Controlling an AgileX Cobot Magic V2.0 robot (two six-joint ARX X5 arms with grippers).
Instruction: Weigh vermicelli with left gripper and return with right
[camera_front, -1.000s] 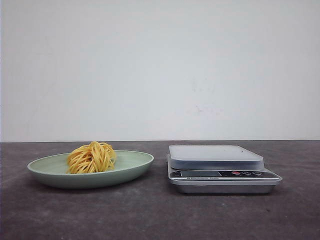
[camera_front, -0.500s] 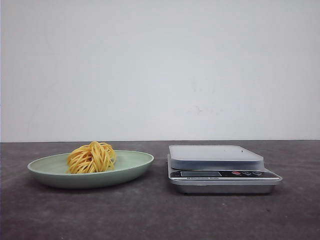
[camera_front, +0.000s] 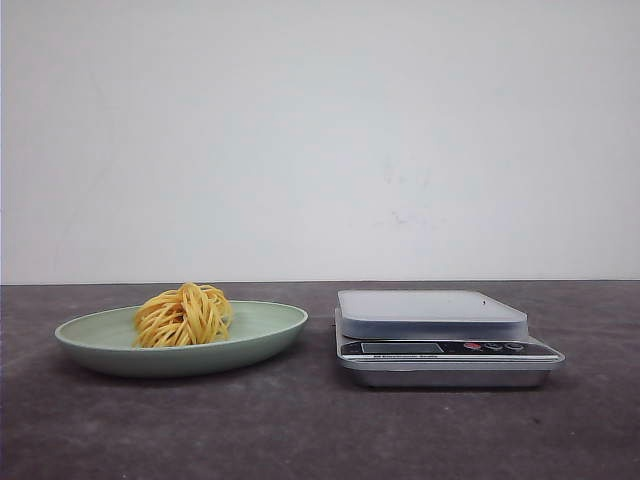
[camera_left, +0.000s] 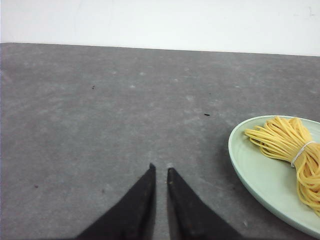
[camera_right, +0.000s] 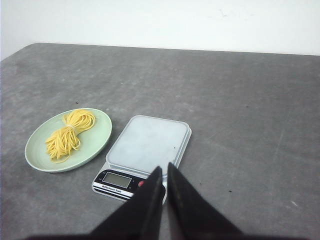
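A bundle of yellow vermicelli (camera_front: 184, 315) tied with a white band lies on a pale green plate (camera_front: 270, 325) at the left of the table. To its right stands a silver kitchen scale (camera_front: 440, 335) with a bare platform. In the left wrist view my left gripper (camera_left: 160, 167) is shut and holds nothing, over bare table beside the plate (camera_left: 255, 170) and the vermicelli (camera_left: 287, 145). In the right wrist view my right gripper (camera_right: 164, 167) is shut and empty, raised above the near side of the scale (camera_right: 147, 145); the plate (camera_right: 97, 135) with the vermicelli (camera_right: 67, 135) lies beyond. Neither gripper shows in the front view.
The dark grey table (camera_front: 320, 430) runs back to a white wall (camera_front: 320, 140). The scale's display and buttons (camera_right: 120, 181) face the robot.
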